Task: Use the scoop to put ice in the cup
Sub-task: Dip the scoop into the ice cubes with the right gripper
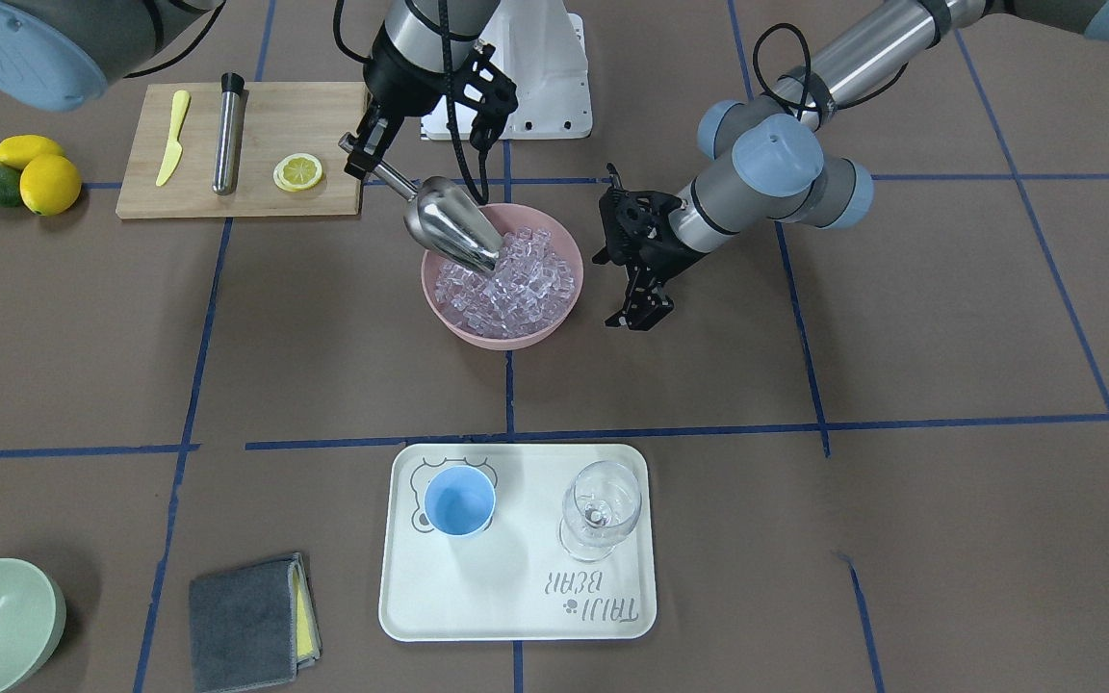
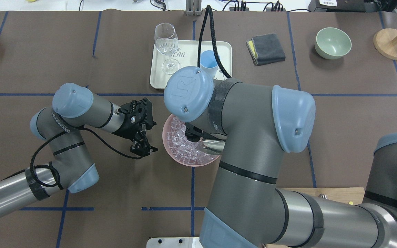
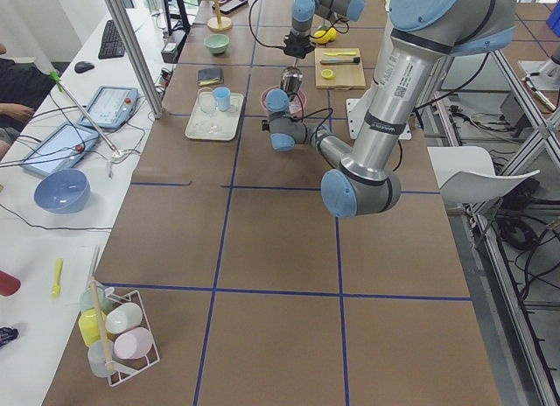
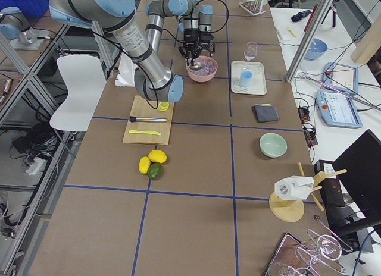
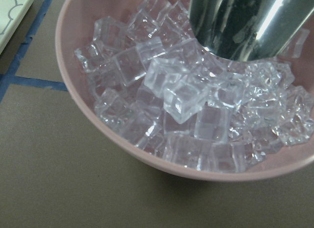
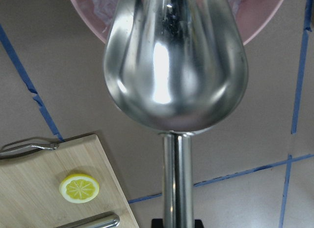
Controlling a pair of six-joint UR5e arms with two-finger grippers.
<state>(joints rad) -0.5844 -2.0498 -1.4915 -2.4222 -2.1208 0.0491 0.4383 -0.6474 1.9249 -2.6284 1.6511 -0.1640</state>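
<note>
We see a scoop [image 1: 453, 226] of mirror-polished steel, glossy and full of reflections. The ice [image 5: 181, 98] looks clear and glassy and lies in a smooth, matt pink plastic bowl [image 1: 502, 339]. The table [image 1: 323, 337] is covered in dull brown paper. The cutting board [image 1: 266, 111] is pale, unvarnished wood, and the cup [image 1: 459, 501] is smooth light-blue plastic.

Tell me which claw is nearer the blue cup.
Left. The left claw hangs beside the pink bowl. The right claw grips the scoop by its handle beyond the bowl, farther from the cup.
</note>
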